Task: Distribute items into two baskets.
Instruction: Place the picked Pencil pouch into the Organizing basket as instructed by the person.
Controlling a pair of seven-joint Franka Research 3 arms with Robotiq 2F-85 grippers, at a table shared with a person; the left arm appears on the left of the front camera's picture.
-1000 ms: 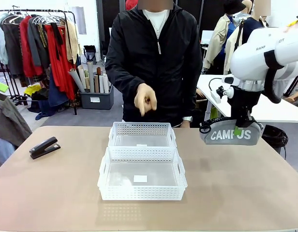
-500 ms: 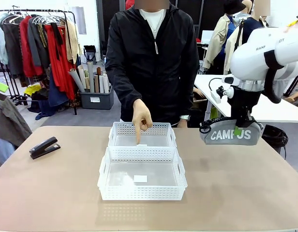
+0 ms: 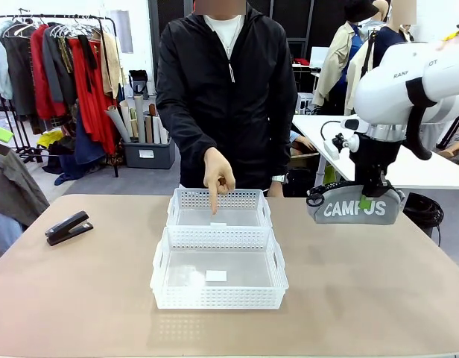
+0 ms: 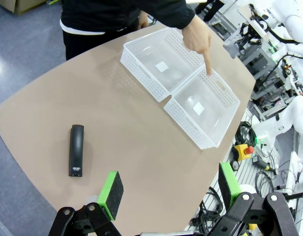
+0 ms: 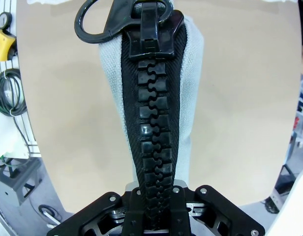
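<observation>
- The right gripper [image 3: 372, 198] has its fingers pinched tight on the zip ridge of the pouch [image 3: 355, 208], which hangs level in the air, lettering toward me.
- That pouch is well to the right of the far basket [image 3: 218, 198] and clear of the table [image 3: 363, 291].
- The left gripper [image 4: 168, 186] has its green pads spread wide with nothing between them. It is held high, well off to the far basket's left.
- The stapler [image 3: 68, 227] lies flat on the table, well left of the far basket, untouched.
- The person's hand [image 3: 217, 174] points one finger straight down into the far basket.
- The near basket [image 3: 218, 297] sits against the far basket's near side; both hold no item.
- I judge the step to be delivering the pouch, with the finger naming the far basket as its place.
- The next move calls for carrying the pouch leftward over the far basket's rim, lowering it and letting go once the hand is clear.
</observation>
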